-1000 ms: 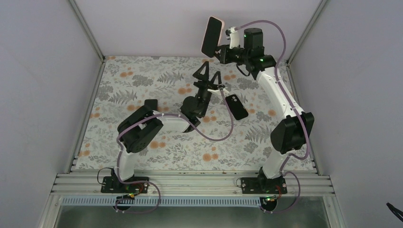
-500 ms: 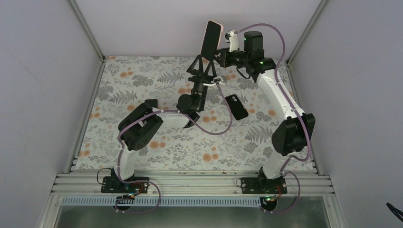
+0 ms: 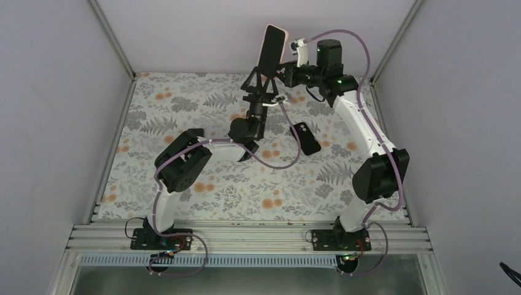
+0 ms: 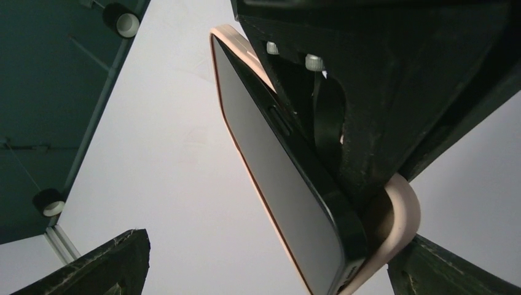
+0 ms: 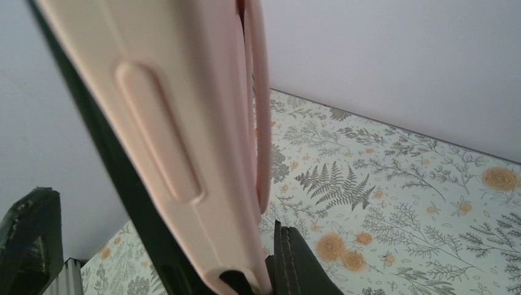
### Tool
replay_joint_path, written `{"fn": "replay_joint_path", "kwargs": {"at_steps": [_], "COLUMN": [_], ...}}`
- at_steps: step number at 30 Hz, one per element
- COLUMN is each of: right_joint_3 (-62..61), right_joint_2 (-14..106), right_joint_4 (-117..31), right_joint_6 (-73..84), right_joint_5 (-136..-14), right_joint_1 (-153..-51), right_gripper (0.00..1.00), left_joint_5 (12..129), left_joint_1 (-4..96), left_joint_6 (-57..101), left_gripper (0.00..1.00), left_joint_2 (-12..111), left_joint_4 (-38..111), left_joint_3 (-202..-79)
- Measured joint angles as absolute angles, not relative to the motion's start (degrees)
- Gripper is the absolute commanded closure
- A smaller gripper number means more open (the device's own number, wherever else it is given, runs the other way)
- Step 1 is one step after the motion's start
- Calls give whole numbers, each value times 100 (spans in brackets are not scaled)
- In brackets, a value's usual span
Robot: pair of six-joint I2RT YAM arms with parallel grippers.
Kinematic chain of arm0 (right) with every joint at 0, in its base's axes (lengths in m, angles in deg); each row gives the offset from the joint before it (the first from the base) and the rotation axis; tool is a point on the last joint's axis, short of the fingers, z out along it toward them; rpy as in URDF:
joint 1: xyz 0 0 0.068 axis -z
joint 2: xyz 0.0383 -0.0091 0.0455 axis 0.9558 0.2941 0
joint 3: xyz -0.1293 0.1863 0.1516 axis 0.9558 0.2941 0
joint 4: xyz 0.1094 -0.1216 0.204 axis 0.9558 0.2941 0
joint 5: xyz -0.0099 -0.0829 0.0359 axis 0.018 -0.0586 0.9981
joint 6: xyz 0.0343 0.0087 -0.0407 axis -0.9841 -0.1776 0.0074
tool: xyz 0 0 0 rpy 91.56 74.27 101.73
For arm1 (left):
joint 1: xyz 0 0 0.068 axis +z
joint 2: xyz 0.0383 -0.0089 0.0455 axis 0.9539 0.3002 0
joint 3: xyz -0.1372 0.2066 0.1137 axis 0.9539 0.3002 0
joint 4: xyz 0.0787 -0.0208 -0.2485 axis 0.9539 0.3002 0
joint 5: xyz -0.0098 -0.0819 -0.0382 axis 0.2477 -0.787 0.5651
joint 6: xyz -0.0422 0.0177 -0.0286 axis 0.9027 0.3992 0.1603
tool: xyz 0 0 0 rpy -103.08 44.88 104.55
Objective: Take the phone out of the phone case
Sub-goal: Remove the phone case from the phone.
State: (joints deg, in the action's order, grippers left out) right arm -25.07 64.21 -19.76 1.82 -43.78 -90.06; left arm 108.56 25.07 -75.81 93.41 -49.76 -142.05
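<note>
Top external view: right tool clenched on the pink phone case, holding it aloft and nearly upright over the far edge of the floral worktop.
Phone: seated in the case, screen dark; left wrist view shows one lower case corner bowing away from it.
Left tool: released, fingers spread, the case's lower end between them, untouched.
Worktop: black handset lying flat.
</note>
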Motion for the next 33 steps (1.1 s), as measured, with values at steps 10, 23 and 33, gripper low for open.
{"fn": "replay_joint_path", "kwargs": {"at_steps": [10, 23, 33], "right_joint_3": [-2437, -2433, -2431], "right_joint_2": [6410, 6402, 6375], "right_joint_4": [-1972, -2025, -2223], "right_joint_6": [263, 298, 423], "right_joint_5": [-4380, -4376, -4330], "right_joint_1": [-9006, -9006, -8945], "right_gripper": [97, 97, 97], "left_joint_5": [10724, 10720, 10724], "left_joint_1": [2439, 2415, 2402], "left_joint_6": [-7439, -7412, -7705], "left_gripper": [7, 7, 20], "left_joint_2": [9094, 8878, 9330], "left_joint_4": [-4976, -4976, -4981], "left_joint_3": [-13637, -13648, -14447]}}
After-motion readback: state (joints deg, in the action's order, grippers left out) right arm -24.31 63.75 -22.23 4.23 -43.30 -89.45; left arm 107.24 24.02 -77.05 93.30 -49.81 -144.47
